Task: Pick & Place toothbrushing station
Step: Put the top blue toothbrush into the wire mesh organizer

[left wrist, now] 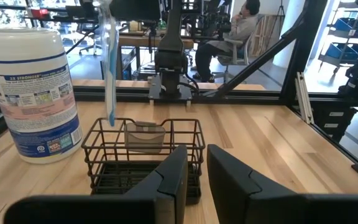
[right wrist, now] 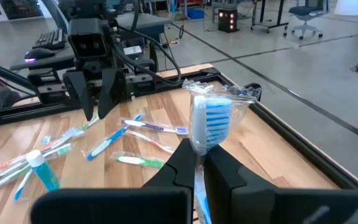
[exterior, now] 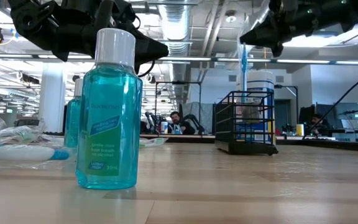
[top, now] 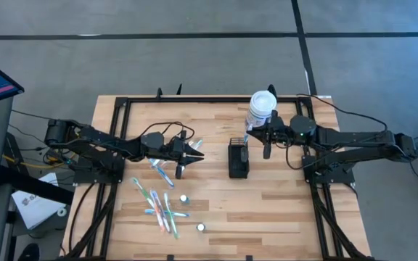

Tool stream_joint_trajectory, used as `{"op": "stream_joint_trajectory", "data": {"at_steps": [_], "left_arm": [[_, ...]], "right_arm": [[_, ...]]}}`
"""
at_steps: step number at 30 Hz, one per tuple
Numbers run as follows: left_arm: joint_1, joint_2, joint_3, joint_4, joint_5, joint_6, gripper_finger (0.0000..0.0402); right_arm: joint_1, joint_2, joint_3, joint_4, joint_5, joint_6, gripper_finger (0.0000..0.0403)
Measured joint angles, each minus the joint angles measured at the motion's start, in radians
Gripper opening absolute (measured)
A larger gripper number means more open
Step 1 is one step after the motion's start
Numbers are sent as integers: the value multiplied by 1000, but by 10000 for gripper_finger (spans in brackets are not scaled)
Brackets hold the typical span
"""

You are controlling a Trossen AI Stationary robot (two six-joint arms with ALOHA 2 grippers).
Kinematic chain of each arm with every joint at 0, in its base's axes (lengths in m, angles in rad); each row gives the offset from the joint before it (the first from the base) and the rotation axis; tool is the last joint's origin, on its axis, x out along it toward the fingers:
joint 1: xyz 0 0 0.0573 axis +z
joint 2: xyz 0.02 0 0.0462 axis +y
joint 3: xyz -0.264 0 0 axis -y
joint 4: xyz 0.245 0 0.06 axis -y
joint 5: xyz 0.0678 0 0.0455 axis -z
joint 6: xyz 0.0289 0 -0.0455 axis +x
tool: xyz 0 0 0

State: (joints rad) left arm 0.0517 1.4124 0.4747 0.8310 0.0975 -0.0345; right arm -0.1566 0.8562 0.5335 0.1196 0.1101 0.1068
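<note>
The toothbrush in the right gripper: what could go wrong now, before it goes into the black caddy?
1. The right gripper pinches the wrapped toothbrush through loose plastic, so it may slip or tilt.
2. The caddy is light wire; a brush catching on its rim could push it over.
3. The white canister stands close beside the right arm, which could knock it.

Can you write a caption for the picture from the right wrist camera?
The right claw pinches a wrapped blue toothbrush, with more toothbrushes scattered on the table.

Right gripper (right wrist: 199, 163) pinches wrapped blue toothbrush (right wrist: 211, 121); loose toothbrushes (right wrist: 114, 140) beyond.
</note>
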Motion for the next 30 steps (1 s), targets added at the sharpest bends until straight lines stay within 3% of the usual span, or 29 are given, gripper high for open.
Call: {"op": "stream_joint_trajectory", "data": {"at_steps": [6,19,30], "left_arm": [[0,0,0,0,0,0,58],[0,0,0,0,0,0,58],[0,0,0,-1,1,-7,58]], "right_arm": [[0,5,0,-1,-1,7,5],[-1,148,0,52,-4,2,5],[6,144,-14,79,-5,-9,5]]}}
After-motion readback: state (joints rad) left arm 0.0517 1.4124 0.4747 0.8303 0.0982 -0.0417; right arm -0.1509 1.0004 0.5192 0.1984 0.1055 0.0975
